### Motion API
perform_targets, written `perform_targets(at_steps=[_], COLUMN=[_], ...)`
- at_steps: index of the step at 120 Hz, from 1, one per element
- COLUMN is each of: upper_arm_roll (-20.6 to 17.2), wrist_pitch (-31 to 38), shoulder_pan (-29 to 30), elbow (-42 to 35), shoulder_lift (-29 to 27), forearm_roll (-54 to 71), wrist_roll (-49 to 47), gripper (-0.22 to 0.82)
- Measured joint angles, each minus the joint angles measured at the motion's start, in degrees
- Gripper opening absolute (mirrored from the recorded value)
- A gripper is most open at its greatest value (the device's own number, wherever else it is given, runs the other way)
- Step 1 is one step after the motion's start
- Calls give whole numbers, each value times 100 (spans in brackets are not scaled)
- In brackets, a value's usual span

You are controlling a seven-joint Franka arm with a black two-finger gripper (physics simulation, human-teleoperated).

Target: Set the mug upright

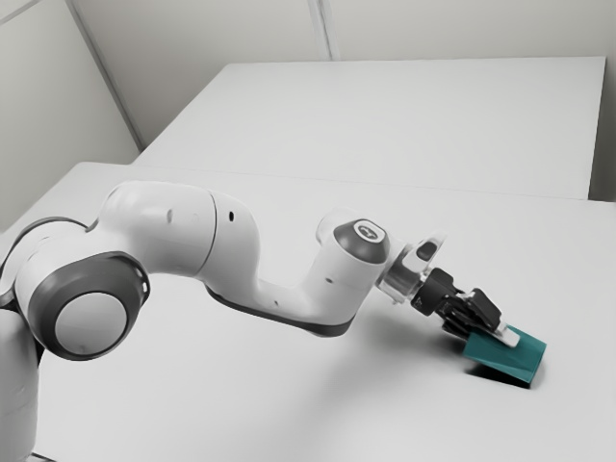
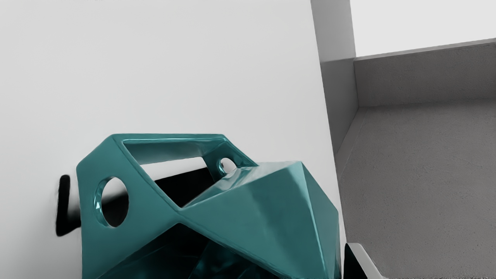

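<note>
My gripper [image 1: 499,332] reaches down from the exterior view's left onto the teal mug [image 1: 508,356], overlapping its upper edge. The mug is not upright: it lies tilted on its side, dark shadow below it. In the wrist view the faceted mug [image 2: 255,209] shows an angular frame with round holes on one side and a dark hollow. Part of the gripper [image 2: 361,261] shows right beside the mug's outer wall. The mug hides the rest, and whether it is held cannot be made out.
The pale table [image 1: 241,395] extends around the mug, and a second white tabletop [image 1: 404,115] stands behind it. In the wrist view the table's edge [image 2: 325,104] runs close by the mug, with grey floor [image 2: 422,186] beyond.
</note>
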Motion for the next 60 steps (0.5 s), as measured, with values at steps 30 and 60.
perform_targets(at_steps=[30,60], upper_arm_roll=[0,52], wrist_pitch=[-5,-70], shoulder_pan=[2,565], elbow=[22,-45], shoulder_lift=[-209,-1333], forearm_roll=[37,1856], wrist_roll=[287,64], gripper=[-14,-16])
